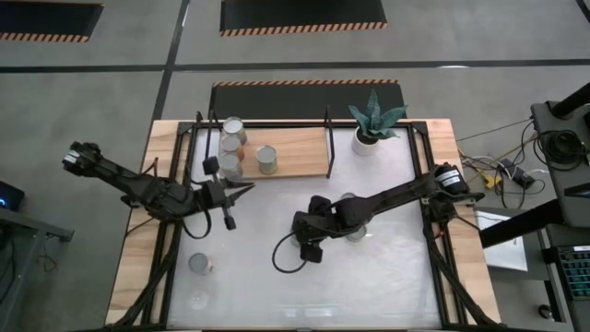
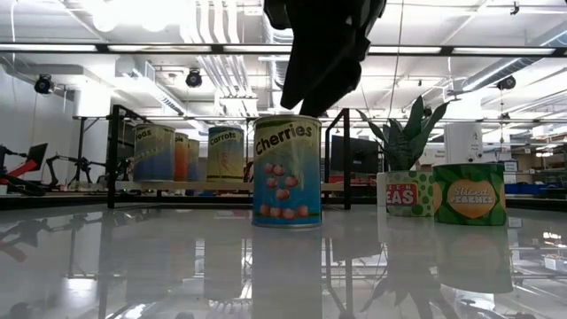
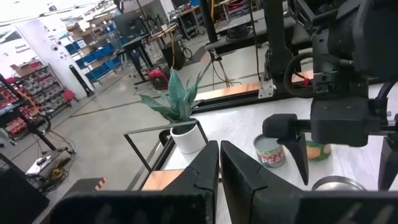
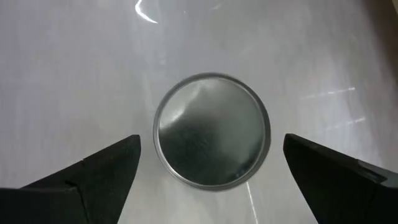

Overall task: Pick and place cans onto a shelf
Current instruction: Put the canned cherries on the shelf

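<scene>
While the right gripper (image 4: 208,168) hangs spread wide straight over one can (image 4: 212,130), we get a good look at that can's shiny round metal lid, smooth and a bit smeared with reflections, sitting between the two dark fingers without touching either. From table height it's the "Cherries" can (image 2: 286,171), a plain cylinder with a blue-green label, standing upright on the glossy white worktop (image 1: 387,277).

The left gripper (image 1: 241,188) is pinched closed with nothing in it, just in front of the shelf (image 1: 300,157), a light wooden board in a thin black frame.

We count four cans on the shelf, two more on the worktop near the left front corner, and a peas can (image 2: 408,193) and a peaches can (image 2: 469,193) over by the spiky green plant (image 1: 373,117) in its white pot.
</scene>
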### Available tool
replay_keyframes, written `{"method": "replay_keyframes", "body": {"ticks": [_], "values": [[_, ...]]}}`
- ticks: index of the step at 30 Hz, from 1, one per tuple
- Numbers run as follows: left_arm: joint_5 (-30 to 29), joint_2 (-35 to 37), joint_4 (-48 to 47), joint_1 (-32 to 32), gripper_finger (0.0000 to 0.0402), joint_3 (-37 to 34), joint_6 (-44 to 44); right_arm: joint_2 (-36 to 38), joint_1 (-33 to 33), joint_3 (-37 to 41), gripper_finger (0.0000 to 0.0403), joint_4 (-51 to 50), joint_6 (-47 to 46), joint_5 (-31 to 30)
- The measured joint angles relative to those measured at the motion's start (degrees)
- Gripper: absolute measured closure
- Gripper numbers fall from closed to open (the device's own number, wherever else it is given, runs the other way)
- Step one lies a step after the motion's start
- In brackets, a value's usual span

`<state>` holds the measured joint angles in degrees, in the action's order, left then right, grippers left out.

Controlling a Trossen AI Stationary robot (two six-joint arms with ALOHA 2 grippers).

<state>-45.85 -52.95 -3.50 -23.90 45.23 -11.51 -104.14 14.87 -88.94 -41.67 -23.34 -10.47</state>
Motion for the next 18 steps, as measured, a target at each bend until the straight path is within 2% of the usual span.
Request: {"method": "replay_keyframes", "body": {"ticks": [9, 14, 18], "values": [[-0.1, 0.0, 0.1, 0.0, 0.0402, 0.0, 0.0, 0.0, 0.0, 1.6, 0.0019, 0.5, -0.7, -0.2], [-0.1, 0.0, 0.1, 0.0, 0.0402, 0.0, 0.0, 0.0, 0.0, 2.5, 0.0024, 1.0, -0.1, -2.7], [-0.1, 0.0, 0.2, 0.0, 0.0402, 0.0, 0.0, 0.0, 0.0, 4.7, 0.0032, 6.1, 0.7, -2.6]]}}
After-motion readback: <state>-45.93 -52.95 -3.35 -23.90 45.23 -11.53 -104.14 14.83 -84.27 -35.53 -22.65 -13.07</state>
